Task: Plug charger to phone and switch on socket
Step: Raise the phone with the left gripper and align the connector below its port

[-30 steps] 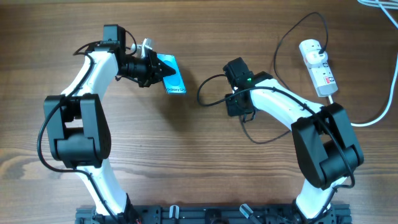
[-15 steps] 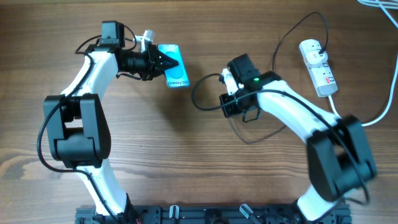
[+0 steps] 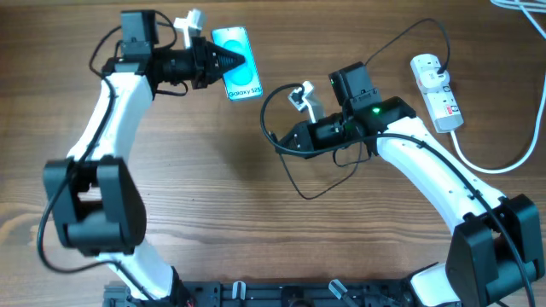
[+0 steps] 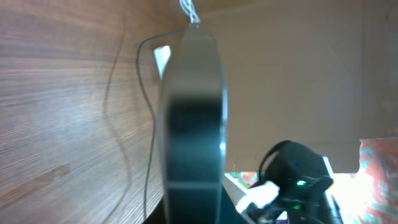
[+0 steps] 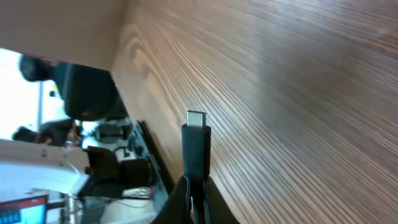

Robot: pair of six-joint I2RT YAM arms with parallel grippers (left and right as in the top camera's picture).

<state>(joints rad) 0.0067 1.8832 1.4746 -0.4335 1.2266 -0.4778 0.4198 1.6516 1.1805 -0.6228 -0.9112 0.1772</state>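
The phone (image 3: pixel 238 75), teal screen with a white text band, is held off the table at the back left by my left gripper (image 3: pixel 223 61), which is shut on its left edge. In the left wrist view the phone (image 4: pixel 193 118) shows edge-on and blurred between the jaws (image 4: pixel 193 211). My right gripper (image 3: pixel 280 143) points left and is shut on the charger (image 3: pixel 266 115) just behind its tip. The right wrist view shows the jaws (image 5: pixel 196 190) clamping the black plug (image 5: pixel 197 146), metal tip up. The socket (image 3: pixel 438 95) lies at the right, with the white plug (image 3: pixel 429 70) in it.
The black charger cable (image 3: pixel 320 189) loops above the table under my right arm and arcs back to the socket. The socket's thick white cord (image 3: pixel 512 162) runs off the right edge. Another white cable (image 3: pixel 520 10) crosses the top right corner.
My left gripper has lifted the phone higher above the table. My right arm has swung so its gripper points left, with the charger tip held in it.
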